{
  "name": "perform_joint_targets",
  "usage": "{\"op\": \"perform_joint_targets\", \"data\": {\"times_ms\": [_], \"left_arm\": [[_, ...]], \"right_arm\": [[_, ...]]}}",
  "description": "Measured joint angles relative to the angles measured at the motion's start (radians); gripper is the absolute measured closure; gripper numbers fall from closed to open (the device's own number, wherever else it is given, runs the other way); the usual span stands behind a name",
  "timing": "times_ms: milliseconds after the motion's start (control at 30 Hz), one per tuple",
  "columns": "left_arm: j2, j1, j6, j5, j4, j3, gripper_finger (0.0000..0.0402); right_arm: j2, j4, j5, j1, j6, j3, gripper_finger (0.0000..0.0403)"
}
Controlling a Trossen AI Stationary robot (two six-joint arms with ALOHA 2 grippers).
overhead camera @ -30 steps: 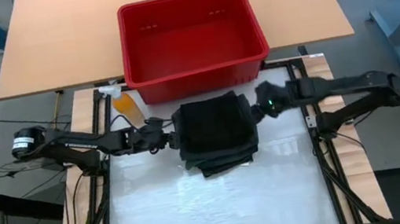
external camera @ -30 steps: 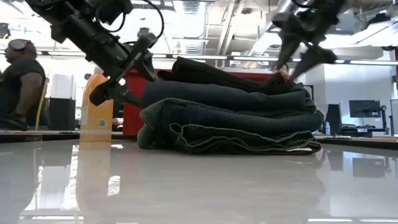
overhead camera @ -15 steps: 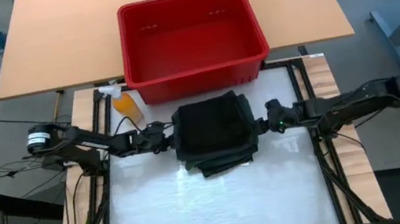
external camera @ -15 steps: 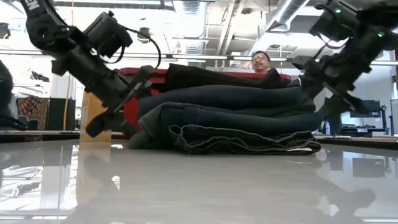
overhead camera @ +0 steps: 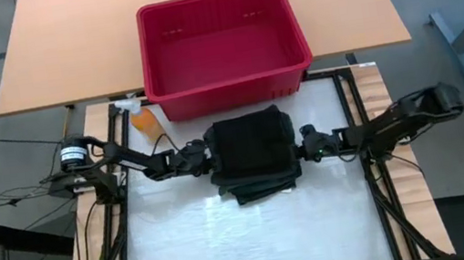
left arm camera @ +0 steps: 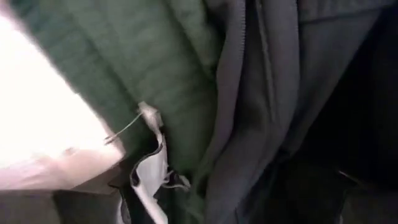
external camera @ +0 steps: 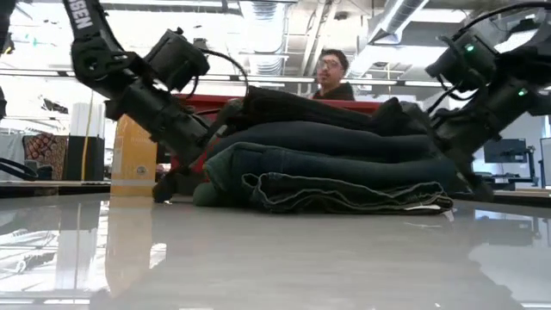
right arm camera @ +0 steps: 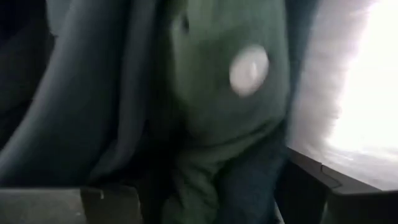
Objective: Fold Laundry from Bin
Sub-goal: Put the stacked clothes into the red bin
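Observation:
The laundry [overhead camera: 252, 155] is a folded stack of dark garments lying on the white table top: black on top, grey-blue in the middle, dark green at the bottom [external camera: 336, 164]. My left gripper [overhead camera: 204, 157] is open at the stack's left side. My right gripper [overhead camera: 302, 149] is open at its right side. Both wrist views are filled with green and grey cloth [left arm camera: 186, 81] [right arm camera: 217, 93]. The red bin [overhead camera: 222, 48] stands behind the stack with nothing in it. My left gripper comes slanting down from the table's left. One finger [external camera: 215, 129] is at the stack's upper layers and the other [external camera: 165, 185] is down by the table. I cannot tell whether it touches the cloth. My right gripper comes slanting down from the table's right, its fingers [external camera: 469, 176] beside the stack's right edge [external camera: 443, 185]. I cannot tell whether it touches the cloth.
An orange spray bottle [overhead camera: 146, 122] stands at the table's far left, close behind my left arm. A wooden table [overhead camera: 63, 45] carries the bin. A person [external camera: 331, 73] shows behind the stack in the low view. The white surface toward the near edge [overhead camera: 250, 247] is bare.
Both grippers have come down and inward to the stack's sides. My right gripper has moved from above the stack's far right corner toward the near edge and down to its right side. My left gripper has dropped and gone right against the left side.

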Motion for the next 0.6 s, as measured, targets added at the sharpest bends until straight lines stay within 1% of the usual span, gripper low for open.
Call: {"op": "perform_joint_targets", "data": {"times_ms": [67, 133, 233, 367, 400, 500, 600], "left_arm": [[0.003, 0.001, 0.013, 0.012, -0.045, 0.038, 0.0127], [0.003, 0.006, 0.017, 0.017, -0.131, 0.077, 0.0134], [0.008, 0.021, 0.023, 0.043, -0.215, 0.102, 0.0152], [0.056, 0.033, 0.0, 0.092, -0.178, 0.107, 0.0189], [0.069, 0.034, -0.003, 0.104, -0.15, 0.108, 0.0201], [0.086, 0.032, -0.003, 0.141, -0.071, 0.111, 0.0243], [0.09, 0.028, 0.023, 0.159, -0.031, 0.119, 0.0288]], "right_arm": [[0.08, 0.023, -0.002, 0.005, 0.02, 0.028, 0.0139], [0.155, 0.039, 0.002, 0.013, 0.048, 0.059, 0.0149], [0.237, 0.096, 0.008, 0.032, 0.061, 0.095, 0.0187], [0.285, 0.158, -0.015, 0.041, 0.03, 0.127, 0.0273], [0.287, 0.159, -0.022, 0.042, 0.022, 0.136, 0.0285], [0.288, 0.146, -0.034, 0.041, -0.012, 0.162, 0.0286], [0.286, 0.143, -0.04, 0.043, -0.047, 0.183, 0.0286]]}}
